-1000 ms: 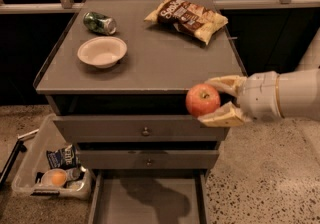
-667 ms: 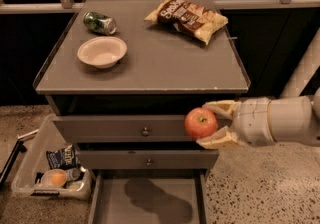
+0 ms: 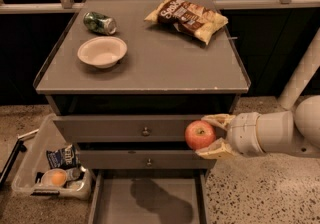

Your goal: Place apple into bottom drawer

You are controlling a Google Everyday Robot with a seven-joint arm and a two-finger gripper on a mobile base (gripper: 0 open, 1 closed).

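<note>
The grey table point(image 3: 150, 70) is seen with its bottom drawer point(image 3: 115, 205) pulled out at the near edge, a shadow cast on its floor, and a clear bin point(image 3: 31, 160) of small items is set on the ground at the left. On the tabletop a chip bag point(image 3: 187, 18) is laid far right, a white bowl point(image 3: 102, 51) left, a green can point(image 3: 99, 22) beyond it. The pincer point(image 3: 206, 136) is held at the right before the closed drawer fronts, clamped on the apple point(image 3: 199, 134), which is kept in the air above the open drawer's right side.
</note>
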